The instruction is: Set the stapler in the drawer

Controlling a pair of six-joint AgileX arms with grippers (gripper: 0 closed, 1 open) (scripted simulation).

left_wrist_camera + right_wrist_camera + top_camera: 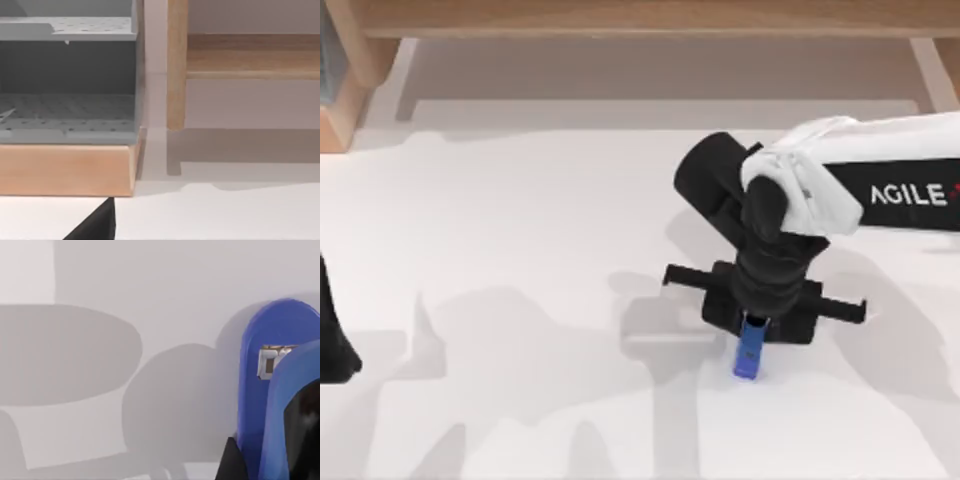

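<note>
- The right gripper [752, 322] stands over the stapler [749, 352], right of the table's [520, 250] middle.
- I cannot tell if it grips.
- The left arm [335, 335] is parked at the left edge.

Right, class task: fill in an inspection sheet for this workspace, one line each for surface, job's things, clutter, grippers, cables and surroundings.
Surface: white table, bare apart from arm shadows.
Job's things: blue stapler toward the table's right half, poking out from under the right gripper; the right wrist view shows its rounded blue end close up. Drawer unit with grey perforated shelves on a wooden base, at the far left corner.
Clutter: nothing seen.
Grippers: right gripper down over the stapler; whether it grips cannot be told. Left arm parked at the left edge.
Cables: nothing seen.
Surroundings: wooden frame along the far side.
</note>
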